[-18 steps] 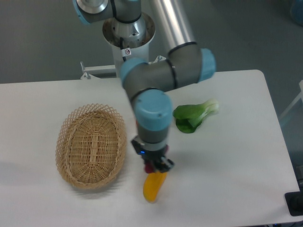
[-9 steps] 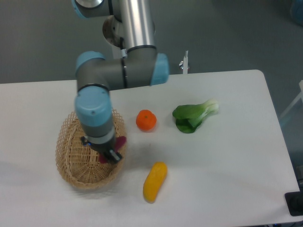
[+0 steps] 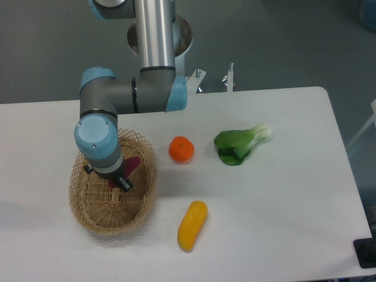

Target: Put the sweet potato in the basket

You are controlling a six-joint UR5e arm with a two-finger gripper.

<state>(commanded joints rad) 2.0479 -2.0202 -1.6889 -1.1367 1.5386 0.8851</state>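
The light tan wicker basket (image 3: 94, 220) lies at the left of the table. My gripper (image 3: 120, 179) hangs over the basket's inside, mostly hidden under the blue wrist. It is shut on the reddish-purple sweet potato (image 3: 133, 164), whose end pokes out to the upper right of the fingers, over the basket's right half. I cannot tell whether the sweet potato touches the basket floor.
An orange round fruit (image 3: 181, 149) sits just right of the basket. A yellow oblong vegetable (image 3: 192, 225) lies near the front edge. A green bok choy (image 3: 241, 144) rests further right. The arm's base stands at the back.
The arm has swung left from beside the yellow vegetable to over the basket, carrying the sweet potato. Over the last half second it moved a little further left and back.
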